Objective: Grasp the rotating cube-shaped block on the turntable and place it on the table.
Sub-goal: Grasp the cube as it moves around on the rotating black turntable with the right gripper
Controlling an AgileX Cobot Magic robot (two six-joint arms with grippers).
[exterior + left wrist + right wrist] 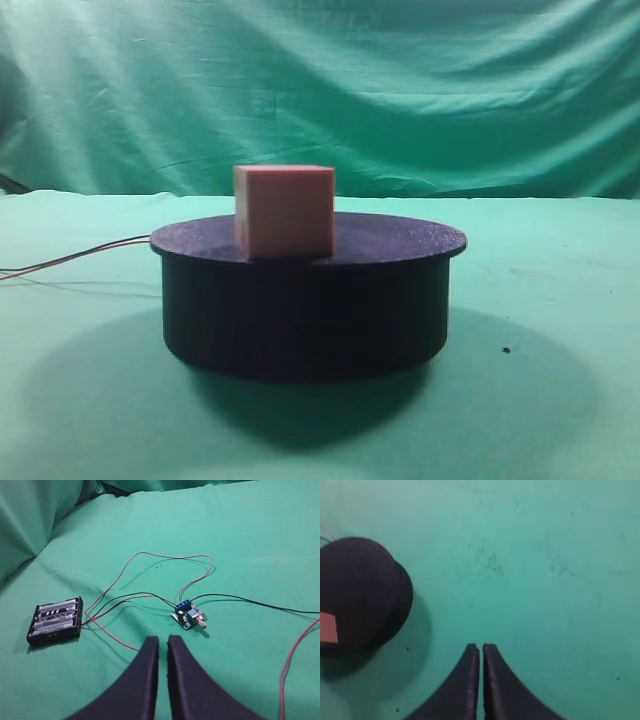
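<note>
cube [285,211] upright on turntable [305,300], near its front edge, on green worktop [560,400]. thin wires [80,255] trailing left from disc. battery box [55,621] and small blue board [188,616] just ahead of left fingers [150,655], nearly together, holding nothing. right fingers [472,660] pressed together, empty, over bare cloth, well right of turntable.

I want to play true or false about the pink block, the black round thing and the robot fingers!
1. The cube-shaped block sits on the turntable. True.
2. The right gripper holds the block. False: its fingers are shut on nothing, above bare table.
3. A battery holder lies on the cloth. True.
4. The left gripper is wide open. False: its fingers are nearly together.
5. The block is blue. False: pinkish.
</note>
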